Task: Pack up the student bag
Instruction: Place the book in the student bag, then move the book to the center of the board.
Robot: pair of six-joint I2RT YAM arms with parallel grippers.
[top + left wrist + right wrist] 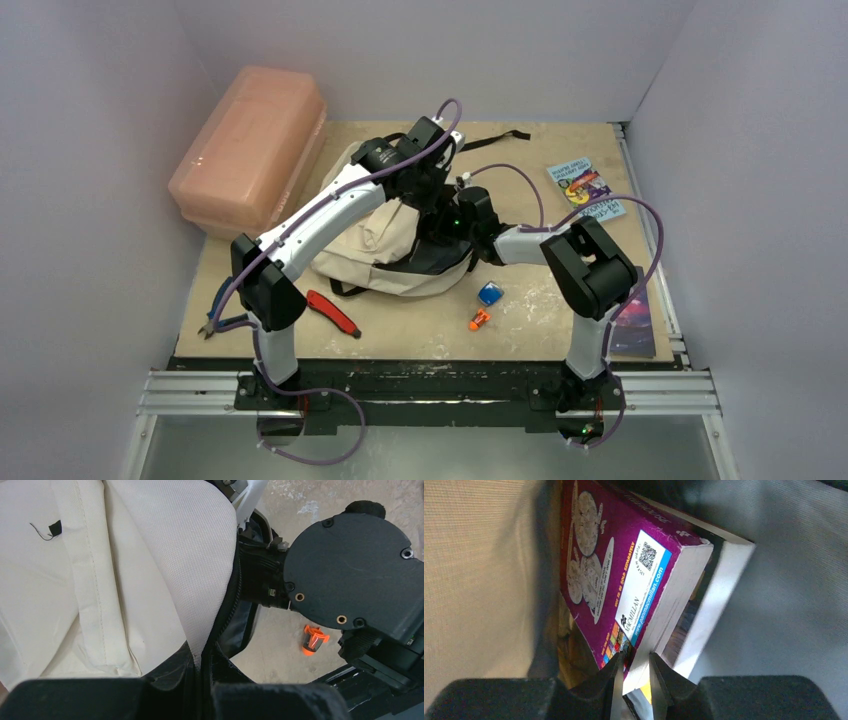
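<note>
1 pink box (250, 150) sat far left, lid on, contents hidden. Red-handled cutter (333, 312) lay near front edge. Student bag (390, 245) lay mid-table; left gripper (202, 680) pinched its black-trimmed fabric edge. Inside bag, right gripper (636, 677) nipped corner of purple book (624, 565), with white-edged book (719, 595) just beside it. Blue item (489, 293) and orange item (480, 320) lay outside, right of bag; colourful booklet (585, 188) sat farther right.
</note>
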